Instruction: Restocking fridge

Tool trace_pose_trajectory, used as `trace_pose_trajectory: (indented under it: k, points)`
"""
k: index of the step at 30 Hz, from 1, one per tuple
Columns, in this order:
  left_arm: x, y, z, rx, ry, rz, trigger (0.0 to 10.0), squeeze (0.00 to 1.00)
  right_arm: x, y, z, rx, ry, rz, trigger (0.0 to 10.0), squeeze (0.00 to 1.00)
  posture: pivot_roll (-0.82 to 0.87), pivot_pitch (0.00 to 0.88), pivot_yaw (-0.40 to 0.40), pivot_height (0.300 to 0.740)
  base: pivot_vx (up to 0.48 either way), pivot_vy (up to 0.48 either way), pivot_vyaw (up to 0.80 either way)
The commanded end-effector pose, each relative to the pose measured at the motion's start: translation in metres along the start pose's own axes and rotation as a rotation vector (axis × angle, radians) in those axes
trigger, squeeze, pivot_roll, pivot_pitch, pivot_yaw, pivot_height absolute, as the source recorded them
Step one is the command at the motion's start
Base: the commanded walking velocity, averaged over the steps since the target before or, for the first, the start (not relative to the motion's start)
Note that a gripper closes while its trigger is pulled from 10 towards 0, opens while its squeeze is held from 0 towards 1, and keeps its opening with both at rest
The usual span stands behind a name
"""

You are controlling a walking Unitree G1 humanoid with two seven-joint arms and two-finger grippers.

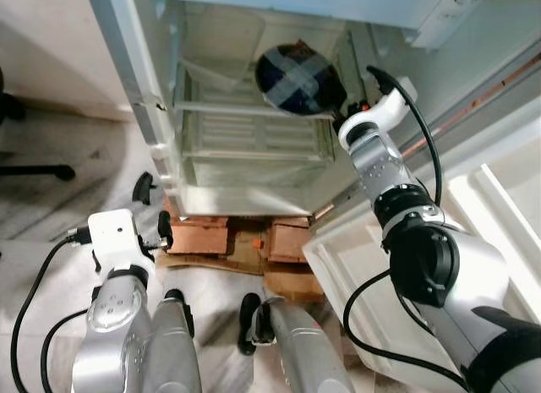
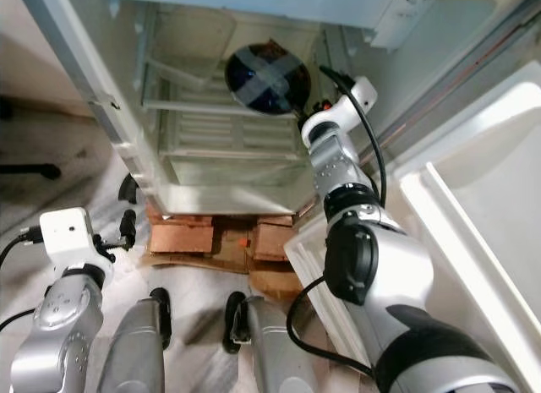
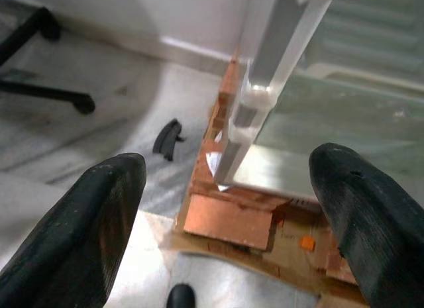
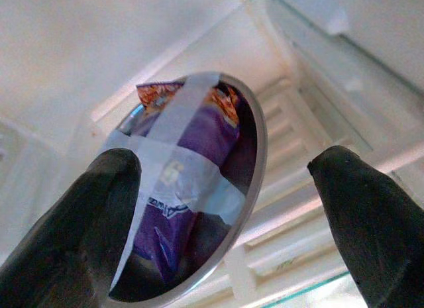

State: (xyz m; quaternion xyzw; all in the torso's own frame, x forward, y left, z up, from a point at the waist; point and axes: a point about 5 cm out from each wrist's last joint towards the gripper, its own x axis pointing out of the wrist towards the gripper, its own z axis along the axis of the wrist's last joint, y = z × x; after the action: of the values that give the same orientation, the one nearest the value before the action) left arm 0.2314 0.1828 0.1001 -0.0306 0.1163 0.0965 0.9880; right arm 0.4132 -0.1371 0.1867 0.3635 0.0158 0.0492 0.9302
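The fridge [image 1: 139, 80] stands open before me. On an upper shelf [image 1: 228, 111] sits a round metal bowl [image 1: 296, 79], tilted towards me. It holds a purple snack packet [image 4: 179, 189] under a cross of clear tape. My right arm [image 1: 376, 127] reaches into the fridge just right of the bowl. My right gripper [image 4: 225, 162] is open, with its fingers [image 4: 73, 228] wide apart on either side of the bowl's rim. My left gripper [image 1: 155, 209] hangs low by the fridge's bottom left corner, open and holding nothing.
The fridge rests on brown blocks and cardboard [image 1: 203, 237]. Its open door with white shelves [image 1: 473, 207] stands at my right. A chair base [image 1: 34, 169] and a small black piece [image 3: 167, 137] lie on the floor at left. My legs [image 1: 279, 342] show below.
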Motion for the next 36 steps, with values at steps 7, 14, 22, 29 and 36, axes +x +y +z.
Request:
trace_pose_trajectory:
  k: [7,14,22,29,36]
  points:
    - [0.004,0.001,-0.002,0.062,-0.045,-0.057,10.0,0.00,-0.015,-0.021,-0.013,-0.179,0.045,0.092,10.0,1.00,0.14,0.103,-0.127,0.740,0.000,0.000,0.00]
    - [0.012,-0.011,0.005,0.141,-0.137,-0.135,10.0,0.00,-0.061,-0.030,-0.059,-0.342,0.106,0.291,10.0,0.00,0.10,0.044,-0.111,0.740,0.000,0.000,0.00]
    - [0.014,-0.022,0.008,0.199,-0.198,-0.222,10.0,0.00,-0.102,-0.037,-0.067,-0.466,0.032,0.279,10.0,0.00,0.09,0.015,-0.090,0.740,0.000,0.000,0.00]
    - [0.014,-0.023,0.001,0.203,-0.198,-0.250,10.0,0.00,-0.129,-0.044,-0.071,-0.514,0.028,0.174,10.0,0.00,0.07,0.012,-0.081,0.740,-0.035,0.000,0.00]
    - [0.014,-0.024,0.001,0.203,-0.207,-0.247,10.0,0.00,-0.131,-0.041,-0.076,-0.525,0.055,0.177,10.0,0.00,0.08,0.024,-0.084,0.740,-0.271,0.162,0.00]
